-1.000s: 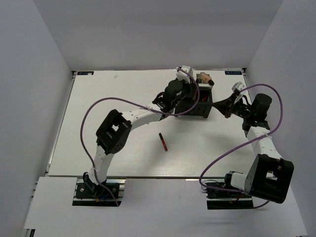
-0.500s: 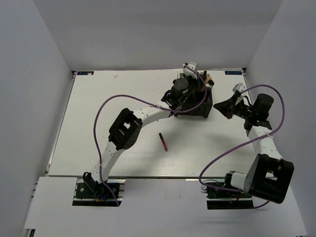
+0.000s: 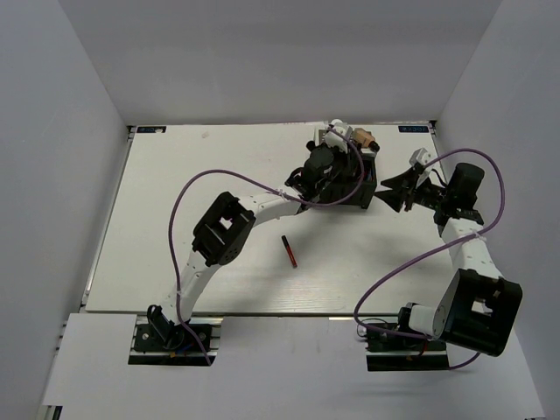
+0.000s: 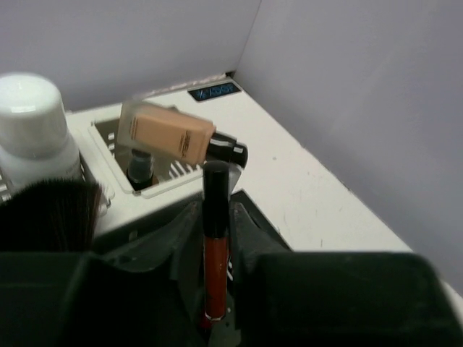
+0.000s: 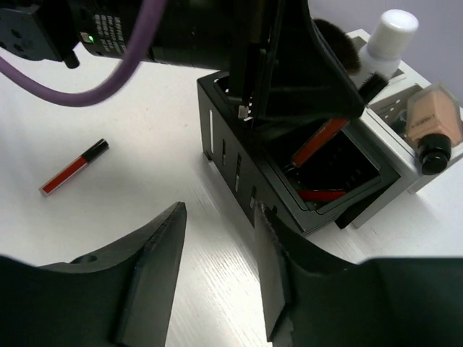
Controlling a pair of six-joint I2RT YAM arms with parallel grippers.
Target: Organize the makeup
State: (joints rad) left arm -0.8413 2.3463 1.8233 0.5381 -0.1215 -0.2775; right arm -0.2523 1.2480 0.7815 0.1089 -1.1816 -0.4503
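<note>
My left gripper point(image 3: 343, 173) hangs over the black box point(image 3: 357, 204). A red-black pencil point(image 4: 215, 253) stands upright between its jaws, which are open with a thin gap on the pencil's right side point(image 4: 215, 211). One more red pencil lies inside the box point(image 5: 231, 166). Behind it a tan bottle point(image 4: 170, 134) leans in a white tray point(image 4: 98, 137), beside a white bottle point(image 4: 32, 119) and a black brush point(image 4: 47, 210). One red-black pencil point(image 3: 289, 250) lies loose on the table. My right gripper point(image 5: 217, 217) stands open and empty at the box's right wall point(image 3: 391, 188).
The tan bottle point(image 5: 434, 123), white bottle point(image 5: 387, 36) and brush point(image 5: 340, 40) crowd the far side of the box. The loose pencil point(image 5: 74, 167) lies on bare table towards the middle. Grey walls close the table at the back and on both sides.
My left gripper shifted right over the box and its jaws have parted around the pencil. My right gripper went from shut to open and edged left towards the box.
</note>
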